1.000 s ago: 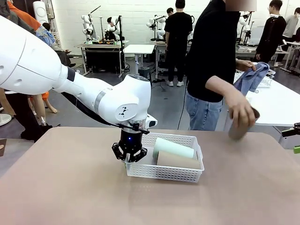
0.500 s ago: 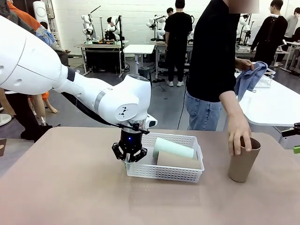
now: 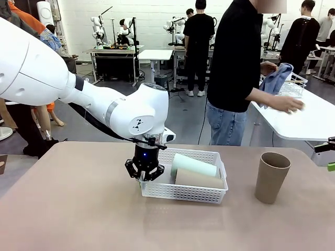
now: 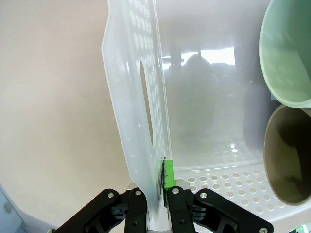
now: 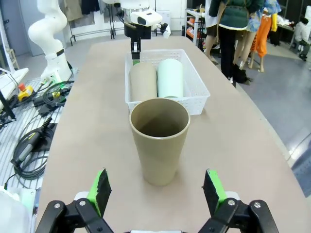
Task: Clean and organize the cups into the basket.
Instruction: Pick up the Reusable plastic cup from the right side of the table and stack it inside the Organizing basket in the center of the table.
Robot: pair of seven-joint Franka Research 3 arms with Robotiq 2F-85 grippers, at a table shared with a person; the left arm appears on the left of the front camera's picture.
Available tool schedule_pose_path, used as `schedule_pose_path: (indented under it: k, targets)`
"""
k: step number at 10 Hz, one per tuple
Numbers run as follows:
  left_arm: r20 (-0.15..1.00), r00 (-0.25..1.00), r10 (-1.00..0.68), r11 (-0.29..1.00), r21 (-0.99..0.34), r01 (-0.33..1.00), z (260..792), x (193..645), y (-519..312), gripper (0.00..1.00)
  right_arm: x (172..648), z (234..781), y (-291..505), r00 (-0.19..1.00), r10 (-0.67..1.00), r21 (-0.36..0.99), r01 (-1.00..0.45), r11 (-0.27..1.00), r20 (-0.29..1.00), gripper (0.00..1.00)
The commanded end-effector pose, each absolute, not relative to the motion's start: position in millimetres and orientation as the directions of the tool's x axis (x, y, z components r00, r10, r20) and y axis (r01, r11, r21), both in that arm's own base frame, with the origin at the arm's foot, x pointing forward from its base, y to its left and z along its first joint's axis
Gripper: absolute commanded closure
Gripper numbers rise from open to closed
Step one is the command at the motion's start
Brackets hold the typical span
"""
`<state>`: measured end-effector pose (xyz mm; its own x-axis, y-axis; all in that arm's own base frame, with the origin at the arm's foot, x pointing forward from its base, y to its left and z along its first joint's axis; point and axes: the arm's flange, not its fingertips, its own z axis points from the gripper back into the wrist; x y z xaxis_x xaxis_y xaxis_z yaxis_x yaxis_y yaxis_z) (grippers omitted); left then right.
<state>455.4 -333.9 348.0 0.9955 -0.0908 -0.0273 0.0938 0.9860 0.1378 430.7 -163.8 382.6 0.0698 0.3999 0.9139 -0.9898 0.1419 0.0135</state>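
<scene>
on the table [image 3: 78, 209], the basket [image 3: 184, 193] holds the far cup [image 3: 192, 164] and the near cup [image 3: 199, 179] lying side by side. my left gripper [image 3: 143, 177] straddles its left end wall; a third cup [image 3: 271, 178] stands well right, before my right gripper [image 5: 158, 191].

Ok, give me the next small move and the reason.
Probably ease the open right pincer forward around the upright tan-brown matte tumbler: it stands free, centred between the green pads, while the left pincer holds the white lattice plastic basket's wall.
</scene>
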Motion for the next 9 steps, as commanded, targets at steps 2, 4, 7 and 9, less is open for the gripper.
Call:
schedule_pose_path:
  k: [2, 4, 7, 9]
  targets:
    - [-0.036, 0.995, -0.098, 0.984, 0.147, 0.102, 343, 452, -334, 1.00, 483, 346, -124, 0.071, 0.325, 0.025, -0.990, 0.142, 0.943, 0.00]
    - [-0.036, 0.995, -0.098, 0.984, 0.147, 0.102, 343, 452, -334, 1.00, 499, 323, -112, 0.015, 0.312, -0.011, -0.997, 0.080, 0.950, 0.00]
    - [-0.036, 0.995, -0.098, 0.984, 0.147, 0.102, 343, 452, -334, 1.00, 510, 294, -102, -0.014, 0.315, -0.021, -1.000, 0.018, 0.949, 0.00]
    - [-0.036, 0.995, -0.098, 0.984, 0.147, 0.102, 343, 452, -334, 1.00, 514, 280, -98, 0.008, 0.333, 0.005, -1.000, 0.009, 0.943, 0.00]
